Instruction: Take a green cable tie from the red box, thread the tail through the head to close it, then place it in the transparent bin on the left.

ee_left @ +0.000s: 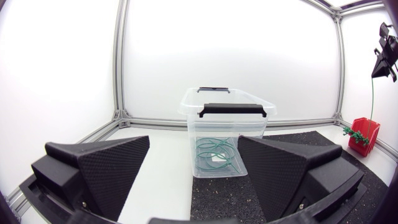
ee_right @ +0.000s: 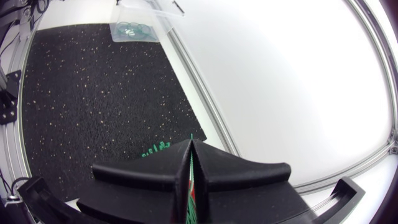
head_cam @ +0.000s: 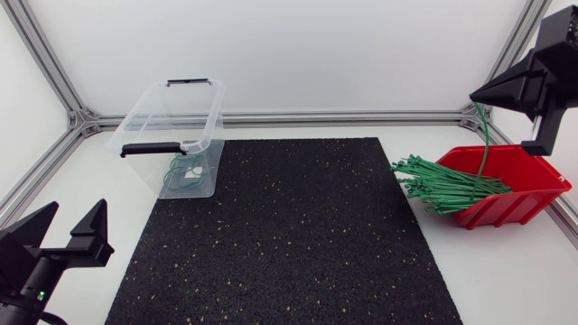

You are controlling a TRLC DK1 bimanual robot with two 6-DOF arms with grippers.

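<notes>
A red box at the table's right holds a bundle of green cable ties that spills over its left rim. Above the box my right gripper is shut on one green cable tie, which hangs straight down toward the box. In the right wrist view the tie shows as a thin green line pinched between the shut fingers. The transparent bin stands at the back left with closed green ties inside. My left gripper rests open and empty at the front left, facing the bin.
A black speckled mat covers the middle of the table between bin and box. The bin has black handles on its rim. Aluminium frame rails run along the table's back and sides.
</notes>
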